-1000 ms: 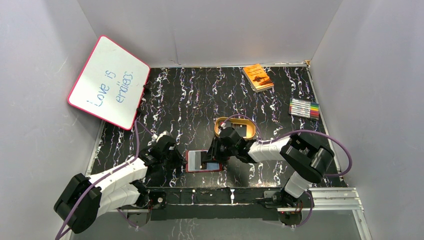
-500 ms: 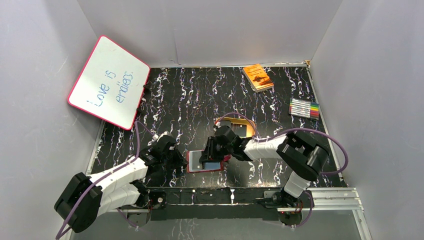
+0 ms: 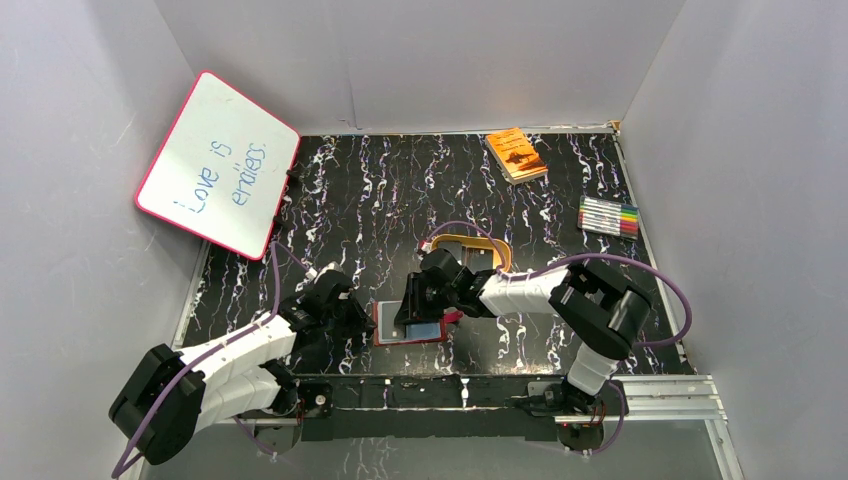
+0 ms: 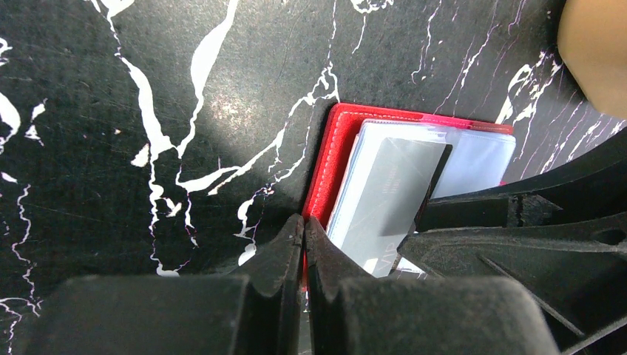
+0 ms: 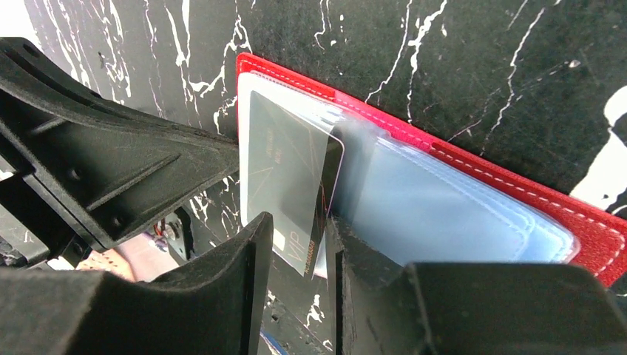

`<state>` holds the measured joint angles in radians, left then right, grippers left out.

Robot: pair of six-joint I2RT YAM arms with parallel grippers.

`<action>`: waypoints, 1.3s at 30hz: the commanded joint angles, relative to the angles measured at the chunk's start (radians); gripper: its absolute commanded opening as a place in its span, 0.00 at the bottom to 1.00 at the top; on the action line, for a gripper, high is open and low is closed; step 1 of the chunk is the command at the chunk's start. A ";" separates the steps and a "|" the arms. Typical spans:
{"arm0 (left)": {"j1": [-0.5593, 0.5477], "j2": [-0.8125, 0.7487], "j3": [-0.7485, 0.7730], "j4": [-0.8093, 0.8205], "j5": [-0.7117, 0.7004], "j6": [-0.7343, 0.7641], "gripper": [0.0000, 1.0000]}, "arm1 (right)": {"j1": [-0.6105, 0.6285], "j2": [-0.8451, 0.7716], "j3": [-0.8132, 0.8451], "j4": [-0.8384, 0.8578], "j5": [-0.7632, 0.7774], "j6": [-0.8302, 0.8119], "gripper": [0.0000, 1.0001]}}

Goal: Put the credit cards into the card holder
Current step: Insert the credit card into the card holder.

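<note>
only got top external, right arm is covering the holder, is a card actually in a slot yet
Observer: Partly. The right wrist view shows a dark grey card partway into a clear sleeve of the red card holder, one end sticking out.
Operator: right gripper got it
Observer: The right gripper has its jaws apart around that free end; contact is unclear.
Operator: and left
Observer: The left gripper is shut, pinching the holder's red edge.

place: robot lab test cell | evidence: grey panel walls (image 3: 420, 60) boxing black marbled table (image 3: 380, 200); aluminium rail (image 3: 660, 395)
</note>
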<state>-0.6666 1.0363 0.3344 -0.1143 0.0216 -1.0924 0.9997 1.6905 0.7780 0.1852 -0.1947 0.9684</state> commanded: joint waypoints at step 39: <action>-0.001 -0.257 0.257 -0.348 -0.150 0.238 0.76 | 0.038 -0.471 0.213 -0.499 0.589 -0.396 0.94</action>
<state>-0.6647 0.8928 0.4915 -0.3996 -0.0788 -0.9565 1.0695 1.3964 0.9424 -0.2333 0.1543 0.7227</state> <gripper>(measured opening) 0.721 0.943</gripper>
